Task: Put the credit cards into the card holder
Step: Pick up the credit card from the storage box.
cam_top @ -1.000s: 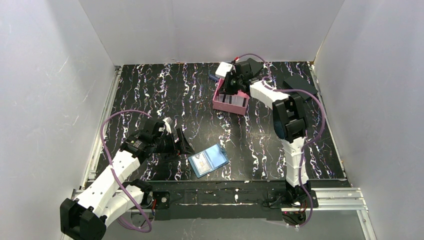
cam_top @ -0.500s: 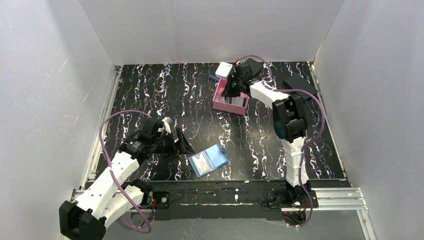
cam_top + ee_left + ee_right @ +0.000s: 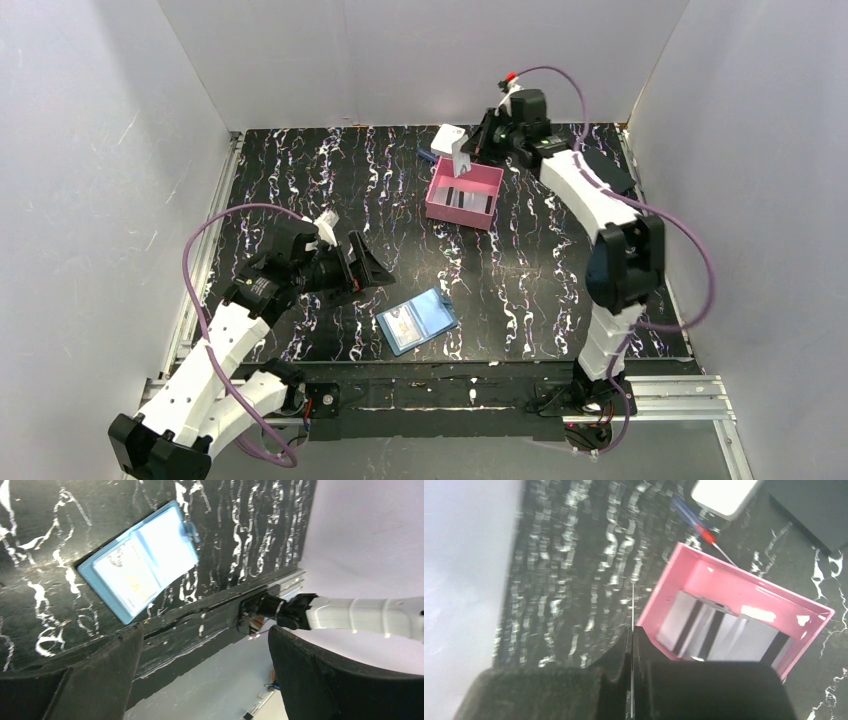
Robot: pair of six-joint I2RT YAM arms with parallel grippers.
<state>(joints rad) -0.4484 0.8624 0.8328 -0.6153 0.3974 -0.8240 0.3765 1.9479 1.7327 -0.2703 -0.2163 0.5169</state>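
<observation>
The card holder (image 3: 418,321) lies open near the front edge, blue with a card in its left slot; it also shows in the left wrist view (image 3: 140,567). My left gripper (image 3: 366,270) hovers just left of it, open and empty (image 3: 202,645). My right gripper (image 3: 478,140) is raised over the far rim of the pink tray (image 3: 438,186) and is shut on one pale credit card (image 3: 461,158), which is a thin edge-on line (image 3: 632,605) between the closed fingers (image 3: 632,630). Several more credit cards (image 3: 719,630) with dark stripes lie in the pink tray (image 3: 744,587).
A small white box (image 3: 447,138) (image 3: 724,495) sits behind the tray, with a blue and red pen-like tool (image 3: 694,522) beside it. Flat black boxes (image 3: 603,166) (image 3: 814,510) lie at the back right. White walls enclose the table on three sides.
My right gripper has closed on a card in the tray and lifted it up and back out. The left gripper has opened wider and risen slightly.
</observation>
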